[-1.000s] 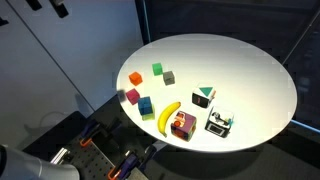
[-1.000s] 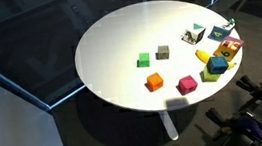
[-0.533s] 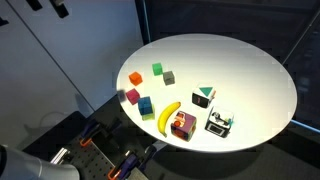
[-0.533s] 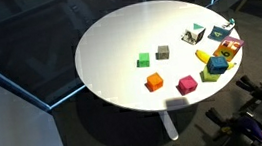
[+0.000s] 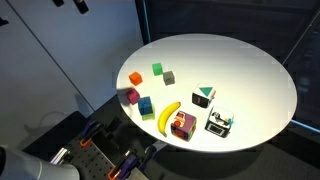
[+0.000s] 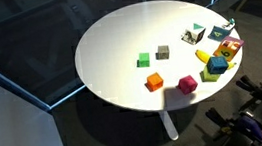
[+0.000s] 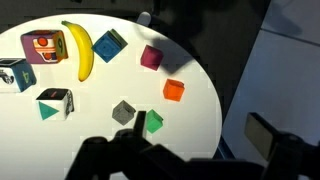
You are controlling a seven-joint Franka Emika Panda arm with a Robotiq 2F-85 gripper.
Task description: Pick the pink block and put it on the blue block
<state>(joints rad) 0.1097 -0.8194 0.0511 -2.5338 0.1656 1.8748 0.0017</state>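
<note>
The pink block (image 5: 132,96) lies near the table's edge, beside the blue block (image 5: 146,105). In the wrist view the pink block (image 7: 151,57) sits right of the blue block (image 7: 110,45), a small gap between them. Both also show in an exterior view: the pink block (image 6: 187,84) and the blue block (image 6: 217,65). My gripper (image 7: 199,128) is open and empty, high above the table's edge near the green cube (image 7: 152,122). Only dark parts of the gripper (image 5: 80,6) show at the top of an exterior view.
On the round white table (image 5: 240,60) lie an orange cube (image 7: 173,90), a grey cube (image 7: 123,113), a banana (image 7: 80,48), a larger magenta cube with yellow patches (image 7: 42,47), a white and teal cube (image 7: 54,103) and a black and white object (image 7: 14,74).
The gripper's dark parts at the top of the exterior view have shifted to the right. The blocks have not moved.
</note>
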